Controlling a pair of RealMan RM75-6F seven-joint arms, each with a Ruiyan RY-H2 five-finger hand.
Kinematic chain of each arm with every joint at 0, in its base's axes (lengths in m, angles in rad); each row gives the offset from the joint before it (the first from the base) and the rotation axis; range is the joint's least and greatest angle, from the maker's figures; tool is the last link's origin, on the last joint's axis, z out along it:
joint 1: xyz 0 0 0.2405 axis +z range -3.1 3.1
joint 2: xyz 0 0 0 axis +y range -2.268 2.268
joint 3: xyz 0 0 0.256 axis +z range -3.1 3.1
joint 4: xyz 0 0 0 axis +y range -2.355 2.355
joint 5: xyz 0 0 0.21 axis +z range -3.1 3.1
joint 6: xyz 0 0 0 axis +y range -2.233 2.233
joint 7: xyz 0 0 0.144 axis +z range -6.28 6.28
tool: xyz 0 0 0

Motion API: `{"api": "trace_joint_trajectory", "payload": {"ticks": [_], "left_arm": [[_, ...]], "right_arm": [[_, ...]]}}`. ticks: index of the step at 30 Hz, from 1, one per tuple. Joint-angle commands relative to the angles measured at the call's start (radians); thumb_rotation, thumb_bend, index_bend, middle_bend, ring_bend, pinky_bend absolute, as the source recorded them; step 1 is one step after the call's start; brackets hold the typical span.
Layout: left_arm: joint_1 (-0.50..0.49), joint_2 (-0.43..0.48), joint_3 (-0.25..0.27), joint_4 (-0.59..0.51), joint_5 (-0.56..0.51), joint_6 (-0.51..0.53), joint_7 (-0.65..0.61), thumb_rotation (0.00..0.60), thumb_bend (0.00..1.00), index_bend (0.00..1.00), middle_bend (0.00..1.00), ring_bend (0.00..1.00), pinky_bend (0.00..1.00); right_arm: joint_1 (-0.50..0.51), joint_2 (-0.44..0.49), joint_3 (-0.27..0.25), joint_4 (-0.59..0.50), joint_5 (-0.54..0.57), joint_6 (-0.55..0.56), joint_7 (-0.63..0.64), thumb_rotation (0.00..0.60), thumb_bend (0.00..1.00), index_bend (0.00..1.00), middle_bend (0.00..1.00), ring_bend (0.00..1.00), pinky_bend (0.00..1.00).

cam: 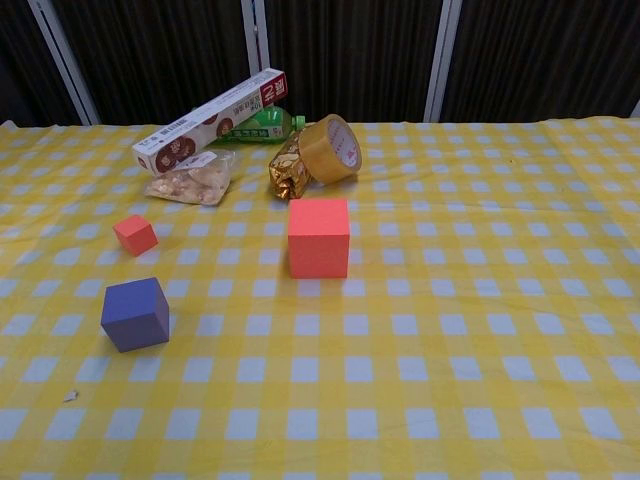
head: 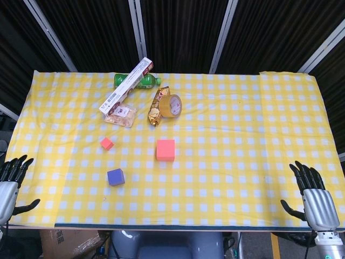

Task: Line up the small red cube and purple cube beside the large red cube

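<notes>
Desk (head: 242,118) under a yellow-and-white checked cloth. Large red cube (head: 165,150) near the centre; small red cube (head: 107,143) well apart to its left; purple cube (head: 116,177) nearer the front edge, below the small one — none of the three touching. Behind them lie a long box (head: 126,86) propped over a green bottle (head: 137,81), a snack bag (head: 120,115), a gold wrapper (head: 157,104) and a tape roll (head: 172,105). Left hand (head: 9,183) and right hand (head: 315,197) sit at the front corners, fingers spread, holding nothing — both outside the chest view.
</notes>
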Motion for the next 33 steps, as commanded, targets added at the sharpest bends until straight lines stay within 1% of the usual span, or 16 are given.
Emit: {"api": "trace_joint_trajectory", "payload": {"ticks": [1,7,11,15,16,19,21,24,26,28,30,33], "left_arm": [[0.000,0.000,-0.001,0.000,0.000,0.001,0.000,0.600,0.16,0.00,0.00,0.00,0.00],[-0.002,-0.001,-0.001,-0.001,-0.005,-0.003,0.004,0.600,0.16,0.00,0.00,0.00,0.00],[-0.022,0.006,-0.017,-0.013,-0.036,-0.032,0.002,0.600,0.16,0.00,0.00,0.00,0.00],[-0.066,0.006,-0.057,-0.034,-0.119,-0.090,0.028,0.600,0.16,0.00,0.00,0.00,0.00],[-0.091,0.003,-0.077,-0.039,-0.157,-0.120,0.043,0.600,0.16,0.00,0.00,0.00,0.00],[-0.158,-0.011,-0.121,-0.034,-0.227,-0.189,0.092,0.600,0.16,0.00,0.00,0.00,0.00],[-0.203,-0.019,-0.137,-0.020,-0.247,-0.241,0.124,0.600,0.16,0.00,0.00,0.00,0.00],[-0.287,-0.019,-0.135,0.024,-0.218,-0.358,0.153,0.600,0.17,0.00,0.00,0.00,0.00],[-0.320,-0.018,-0.130,0.047,-0.193,-0.403,0.163,0.600,0.17,0.02,0.00,0.00,0.00],[-0.360,-0.021,-0.120,0.084,-0.144,-0.452,0.170,0.600,0.17,0.03,0.00,0.00,0.00],[-0.388,-0.028,-0.112,0.120,-0.098,-0.479,0.170,0.600,0.17,0.04,0.00,0.00,0.00],[-0.433,-0.045,-0.095,0.176,-0.021,-0.524,0.141,0.600,0.17,0.06,0.00,0.00,0.00]], "right_arm": [[0.000,0.000,0.000,0.000,0.000,-0.001,0.000,0.600,0.31,0.00,0.00,0.00,0.00],[-0.002,0.000,-0.001,-0.002,-0.002,0.003,0.001,0.600,0.31,0.00,0.00,0.00,0.00],[-0.002,0.001,-0.002,-0.004,0.003,0.000,0.006,0.600,0.31,0.00,0.00,0.00,0.00],[-0.003,0.006,0.001,-0.008,0.011,-0.001,0.023,0.600,0.31,0.00,0.00,0.00,0.00],[-0.002,0.007,0.001,-0.008,0.013,-0.005,0.025,0.600,0.31,0.00,0.00,0.00,0.00],[0.002,0.009,0.000,-0.012,0.017,-0.016,0.027,0.600,0.31,0.00,0.00,0.00,0.00],[0.004,0.011,0.001,-0.014,0.019,-0.019,0.031,0.600,0.31,0.00,0.00,0.00,0.00],[0.006,0.013,0.001,-0.015,0.023,-0.025,0.038,0.600,0.31,0.00,0.00,0.00,0.00],[0.006,0.016,0.002,-0.016,0.027,-0.028,0.044,0.600,0.31,0.00,0.00,0.00,0.00],[0.007,0.017,0.004,-0.017,0.032,-0.030,0.050,0.600,0.31,0.00,0.00,0.00,0.00],[0.008,0.020,0.005,-0.019,0.037,-0.033,0.056,0.600,0.31,0.00,0.00,0.00,0.00],[0.011,0.023,0.008,-0.021,0.046,-0.040,0.063,0.600,0.31,0.00,0.00,0.00,0.00]]}}
